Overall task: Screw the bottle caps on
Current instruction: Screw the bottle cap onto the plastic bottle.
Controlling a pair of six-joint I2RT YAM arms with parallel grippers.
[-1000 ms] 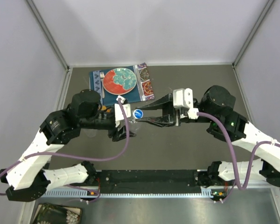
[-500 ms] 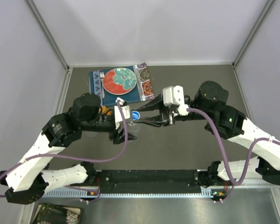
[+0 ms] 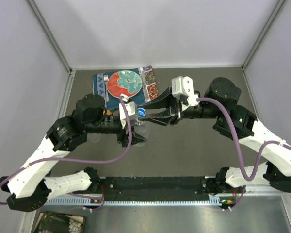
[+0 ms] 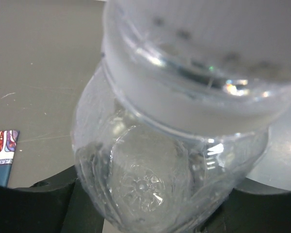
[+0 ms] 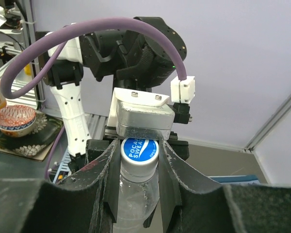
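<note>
While two arms meet over a dark grey table (image 3: pixel 199 155) walled on three sides by pale panels (image 3: pixel 155 29), a clear bottle (image 4: pixel 150 160) hangs between them above the tabletop, just in front of a patterned placemat (image 3: pixel 151 91) at the far side. A red-and-teal plate (image 3: pixel 124 83) sits on that placemat.

From the side, the left gripper (image 3: pixel 134 127) has its dark fingers closed around the body of the clear bottle. In the left wrist view the blurred cap and neck fill the upper part, with the clear body below, and whether there is liquid inside cannot be told.

At the neck, the right gripper (image 5: pixel 138 160) has its fingers drawn in narrow, one pressed to each side of a white cap (image 5: pixel 139 149) with a blue printed top. The white cap sits on the mouth of the clear bottle; how far it is threaded on cannot be told.

Behind the left arm a sliver of an orange bottle (image 3: pixel 107 113) shows on the table. At the left edge of the right wrist view, a red-and-white patterned bowl (image 5: pixel 13 119) rests on a mat; its contents are not visible.
</note>
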